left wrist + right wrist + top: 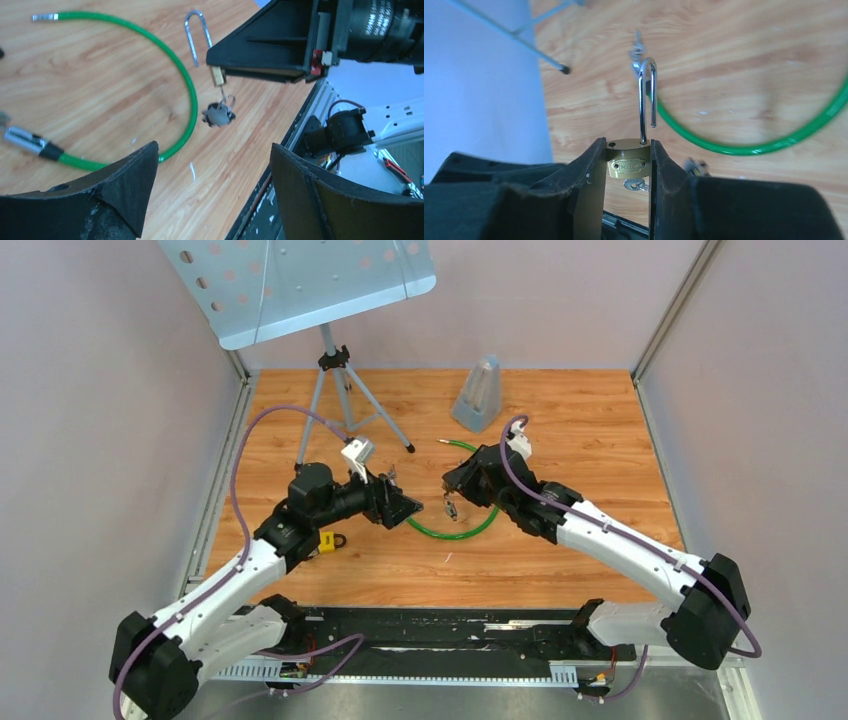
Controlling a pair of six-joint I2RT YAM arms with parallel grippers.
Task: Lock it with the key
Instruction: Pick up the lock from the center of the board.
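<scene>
My right gripper point(626, 150) is shut on a brass padlock point(626, 162), held off the table with its steel shackle point(647, 95) swung open and one leg free. A key point(636, 185) sticks out of the lock's underside. In the left wrist view the same padlock point(217, 76) pokes from under the right gripper's black fingers point(270, 45), with the key and its ring point(220, 112) dangling below. My left gripper point(215, 155) is open with nothing between its fingers, a short way from the hanging key. From above, the two grippers point(405, 505) point(452, 483) face each other over mid-table.
A green cable point(455, 530) with metal ends curves on the wooden table beneath both grippers. A small yellow padlock point(327, 542) lies beside the left arm. A music stand's tripod point(340, 390) and a grey metronome point(480, 395) stand at the back.
</scene>
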